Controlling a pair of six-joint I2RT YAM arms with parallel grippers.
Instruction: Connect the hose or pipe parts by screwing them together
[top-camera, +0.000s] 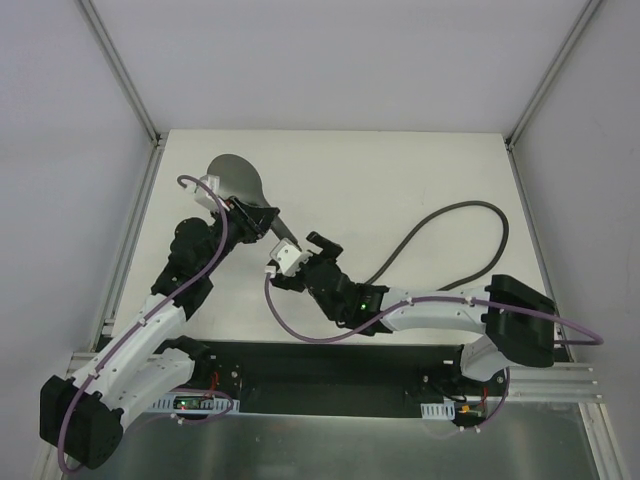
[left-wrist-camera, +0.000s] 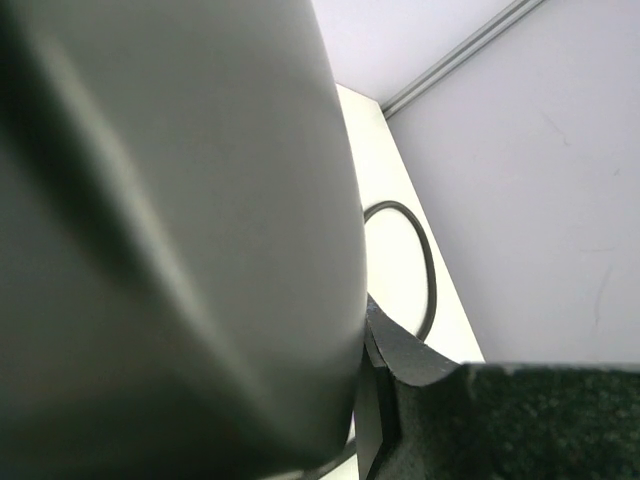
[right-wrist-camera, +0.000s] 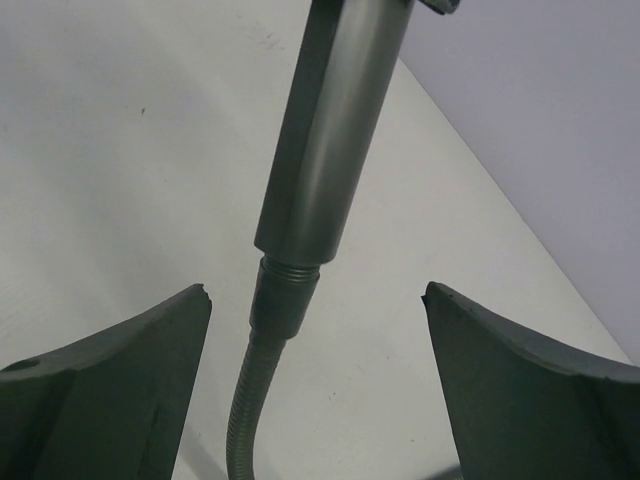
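Top view: white table (top-camera: 420, 170) w/ two black-and-white robot arms reaching in from the bottom edge. L gripper (top-camera: 252, 217), left of ctr, is clamped on the grey shower head (top-camera: 237, 176). The head's round face sits upper left, and its handle slants down-right toward frame ctr. R gripper (top-camera: 300, 250) sits at the handle's lower end, near ctr. The dark-grey hose (top-camera: 470, 206) runs from there to the right, loops up across the right half of the table, then drops behind the R arm.

R wrist view: the handle comes down from top ctr. The hose's end fitting (right-wrist-camera: 285, 295) sits in its bottom end, in line w/ it, a few thread turns showing at the seam. R fingers (right-wrist-camera: 110, 380) stand wide apart at lower left and lower right, either side of the fitting, touching nothing.

L wrist view: mostly the shower head's grey body, close up; hose loop visible mid-right.

Progress, as judged: parts are mated and threading looks begun, but the exposed threads suggest it isn't fully tight. Left to do: R gripper grips the fitting and turns it till snug. Can't tell from the pics how firm the joint is.
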